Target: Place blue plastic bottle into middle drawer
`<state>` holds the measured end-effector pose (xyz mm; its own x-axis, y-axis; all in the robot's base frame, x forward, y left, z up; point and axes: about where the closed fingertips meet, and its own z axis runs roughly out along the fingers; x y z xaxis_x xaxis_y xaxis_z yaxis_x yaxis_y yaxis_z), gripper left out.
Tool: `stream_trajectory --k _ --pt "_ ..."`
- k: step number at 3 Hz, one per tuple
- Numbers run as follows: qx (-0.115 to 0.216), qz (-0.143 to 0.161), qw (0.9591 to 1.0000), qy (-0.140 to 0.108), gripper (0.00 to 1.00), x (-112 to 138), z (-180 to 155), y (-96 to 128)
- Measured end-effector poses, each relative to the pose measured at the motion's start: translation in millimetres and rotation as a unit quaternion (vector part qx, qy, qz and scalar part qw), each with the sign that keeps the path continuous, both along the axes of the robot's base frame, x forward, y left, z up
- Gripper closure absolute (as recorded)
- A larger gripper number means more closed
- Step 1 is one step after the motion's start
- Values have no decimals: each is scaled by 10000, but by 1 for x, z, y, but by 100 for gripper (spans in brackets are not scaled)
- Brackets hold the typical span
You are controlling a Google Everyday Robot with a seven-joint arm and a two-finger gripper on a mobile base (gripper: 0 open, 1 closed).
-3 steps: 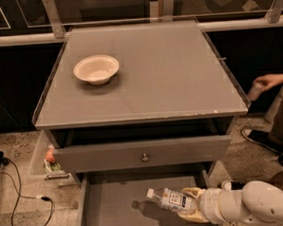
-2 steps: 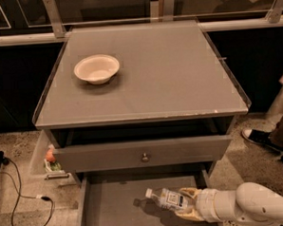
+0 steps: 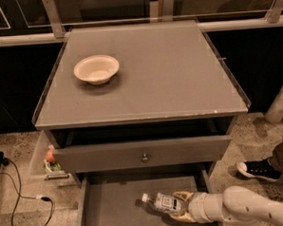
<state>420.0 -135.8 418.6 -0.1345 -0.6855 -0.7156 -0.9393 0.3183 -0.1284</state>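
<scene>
Holding blue plastic bottle (image 3: 161, 202) in gripper (image 3: 178, 206), fingers (image 3: 184, 196) closed round it; sunk slightly lower into middle drawer (image 3: 113, 209), below bench (image 3: 168, 80) front edge; release likely next.

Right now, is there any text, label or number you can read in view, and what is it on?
Label on the blue plastic bottle: dark print, too blurred to read.
Nothing else in view shows any text.
The end effector grips that bottle over the floor of the open middle drawer, right of centre.
</scene>
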Motion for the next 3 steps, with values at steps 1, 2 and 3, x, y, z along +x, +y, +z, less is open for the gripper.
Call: stream_trajectory --k 1,2,3 --pt "5 21 9998 176 100 0 -32 14" --pt "14 -17 9995 330 100 0 -50 26" --pt "14 -17 9995 330 81 0 -48 26"
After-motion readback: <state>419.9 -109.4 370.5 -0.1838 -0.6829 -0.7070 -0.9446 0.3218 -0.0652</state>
